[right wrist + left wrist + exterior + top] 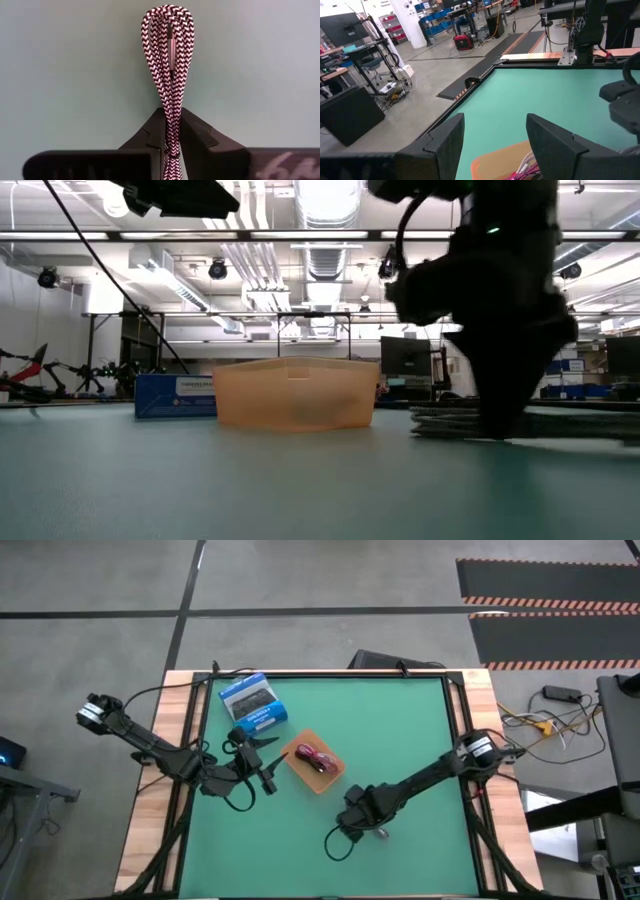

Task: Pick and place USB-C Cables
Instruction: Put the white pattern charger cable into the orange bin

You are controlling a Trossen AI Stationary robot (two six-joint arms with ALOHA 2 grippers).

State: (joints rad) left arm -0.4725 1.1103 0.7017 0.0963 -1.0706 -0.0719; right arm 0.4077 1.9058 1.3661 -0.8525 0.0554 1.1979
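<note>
An orange tray (318, 768) stands mid-table with a pink-maroon cable (312, 756) and a white one (526, 163) inside. My left gripper (270, 762) is open and empty just left of the tray, whose rim shows under the fingers in the left wrist view (495, 162). My right gripper (364, 814) is down at the mat, to the near right of the tray, shut on a dark maroon-and-white braided cable bundle (169, 60). The bundle also shows in the low view (450, 420), lying flat on the mat. My right gripper pinches the braided bundle between its two fingers near one end of the bundle (172, 122), several strands together. The fingers come from above, almost straight down onto the mat. The looped far end (167, 20) reaches out past the fingertips and lies on the mat.
A blue-and-white box (253, 703) lies at the far left of the mat, behind the left gripper. Black wiring trails along both arms and loops in the air near the right gripper (338, 840). Open green mat (420, 730) lies to the far right.
</note>
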